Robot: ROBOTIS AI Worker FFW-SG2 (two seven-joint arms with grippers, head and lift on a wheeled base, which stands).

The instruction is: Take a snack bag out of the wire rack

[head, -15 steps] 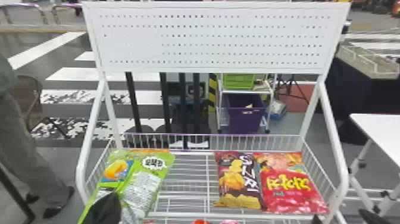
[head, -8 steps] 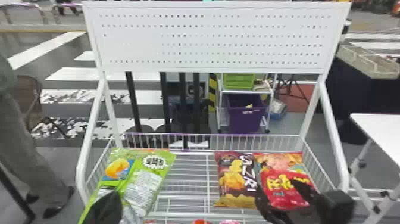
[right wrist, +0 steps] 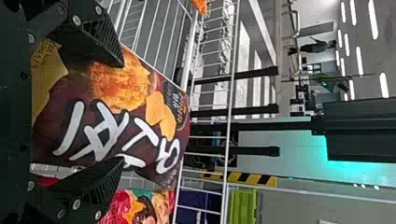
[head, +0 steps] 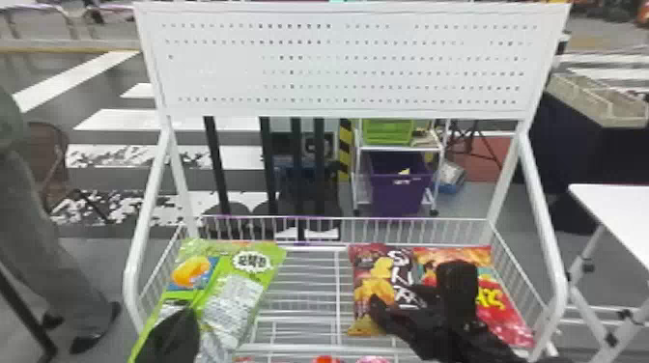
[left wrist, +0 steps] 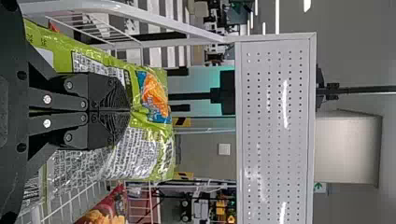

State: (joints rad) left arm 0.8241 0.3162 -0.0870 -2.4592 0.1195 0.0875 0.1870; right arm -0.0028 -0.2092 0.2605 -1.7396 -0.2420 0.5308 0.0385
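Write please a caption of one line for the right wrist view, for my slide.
Right gripper, fingers spread, before a maroon snack bag in the wire rack.

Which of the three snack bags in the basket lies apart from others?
The green plastic bag, at the robot's left; bare white wires separate it from the adjoining dark maroon bag and bright red bag.

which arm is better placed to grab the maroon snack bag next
Right, I'd say: the right end effector is open around the maroon snack bag, while the left end effector looks shut and empty over the green bag.
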